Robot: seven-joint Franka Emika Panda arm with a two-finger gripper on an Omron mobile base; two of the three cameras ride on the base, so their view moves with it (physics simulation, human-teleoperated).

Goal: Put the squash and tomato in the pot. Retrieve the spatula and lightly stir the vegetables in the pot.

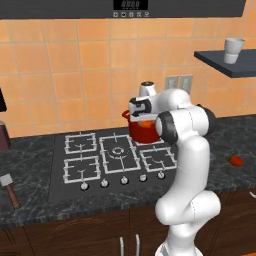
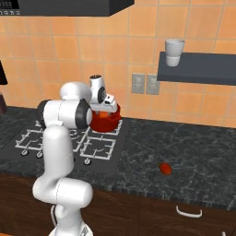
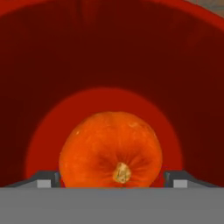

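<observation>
The stove's rear right burner carries the round red pot. Inside it, the ribbed orange squash sits between the gripper's spread fingers; whether they touch it, I cannot tell.

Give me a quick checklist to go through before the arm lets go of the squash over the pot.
1. Squash between the fingertips: ok.
2. Gripper over the pot mouth, the pot's floor behind the squash: ok.
3. Pot on the rear right burner: ok.
4. Height of the squash above the pot's floor: cannot tell.
5. Tomato on the counter, to be fetched next: ok.
6. Spatula on the counter left of the stove: ok.
</observation>
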